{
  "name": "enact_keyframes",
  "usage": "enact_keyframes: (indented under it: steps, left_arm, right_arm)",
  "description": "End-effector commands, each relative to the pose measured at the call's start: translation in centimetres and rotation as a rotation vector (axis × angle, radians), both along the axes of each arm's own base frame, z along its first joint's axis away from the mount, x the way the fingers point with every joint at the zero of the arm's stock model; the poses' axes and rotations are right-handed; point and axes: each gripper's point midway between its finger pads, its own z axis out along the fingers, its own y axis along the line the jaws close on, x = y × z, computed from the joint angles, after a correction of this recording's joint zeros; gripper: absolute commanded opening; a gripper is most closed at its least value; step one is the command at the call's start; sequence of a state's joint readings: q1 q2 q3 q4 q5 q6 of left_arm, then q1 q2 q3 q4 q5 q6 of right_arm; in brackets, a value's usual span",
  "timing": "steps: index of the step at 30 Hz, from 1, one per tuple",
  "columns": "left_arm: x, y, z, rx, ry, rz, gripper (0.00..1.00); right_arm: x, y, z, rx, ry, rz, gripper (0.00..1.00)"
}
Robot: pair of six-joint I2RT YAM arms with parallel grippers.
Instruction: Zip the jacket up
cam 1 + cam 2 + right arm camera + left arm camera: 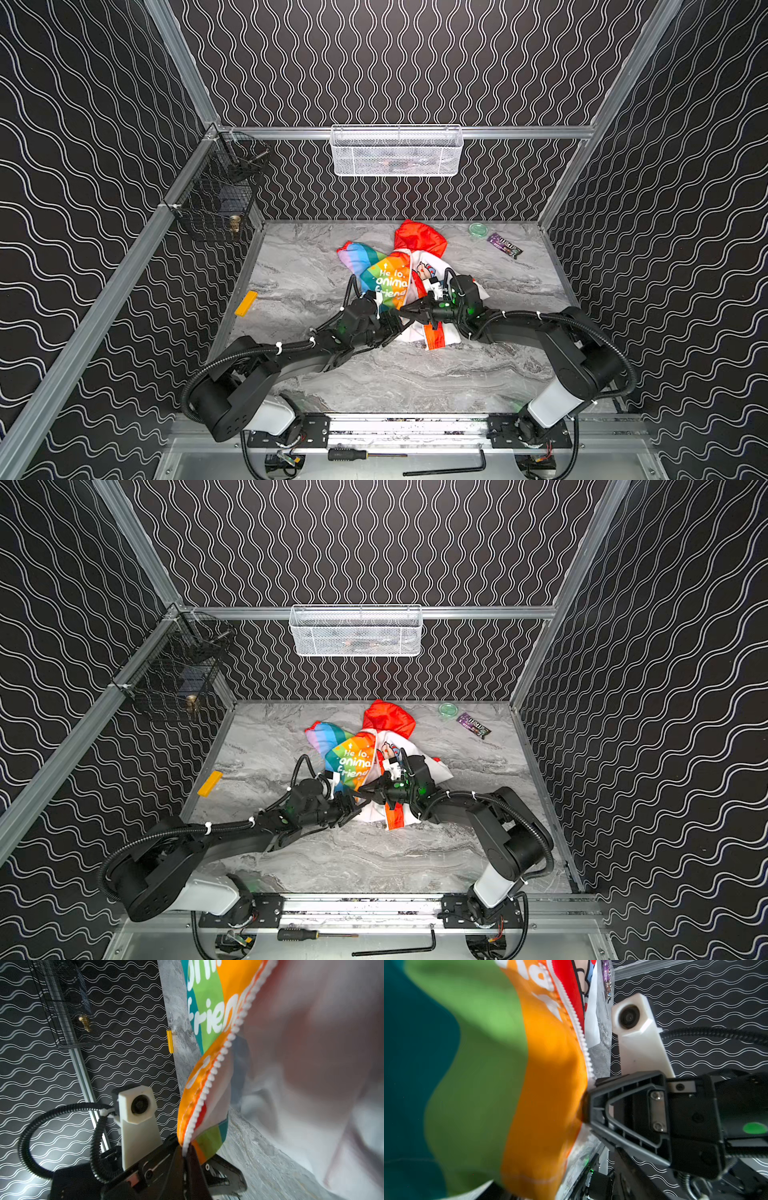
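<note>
Right end effector (404, 310) clamps the jacket's (388, 279) toothed zipper edge (210, 1082) — left end effector (395, 326) stands open.

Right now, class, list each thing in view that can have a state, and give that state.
jacket, unzipped, front open, crumpled
zipper, undone, teeth bare
left gripper, open, at the hem
right gripper, shut on the jacket's zipper edge

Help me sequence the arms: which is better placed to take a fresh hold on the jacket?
Left, probably. The left tool is open beside the jacket hem; the right tool is shut on the lower end of the zipper teeth and would drop it by letting go.
</note>
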State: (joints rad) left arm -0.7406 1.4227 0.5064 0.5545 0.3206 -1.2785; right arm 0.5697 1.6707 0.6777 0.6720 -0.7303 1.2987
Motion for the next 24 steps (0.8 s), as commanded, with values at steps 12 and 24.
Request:
enact_keyframes:
  steps: [12, 24]
  left_arm:
    - [2.0, 1.1, 2.9, -0.015, -0.141, 0.076, 0.68]
    - [2.8, 2.5, 2.7, 0.034, -0.16, 0.081, 0.65]
  right_arm:
    - [-0.8, -0.3, 2.0, 0.028, -0.027, 0.008, 0.0]
    - [-1.0, -1.1, 1.6, -0.032, -0.039, 0.009, 0.0]
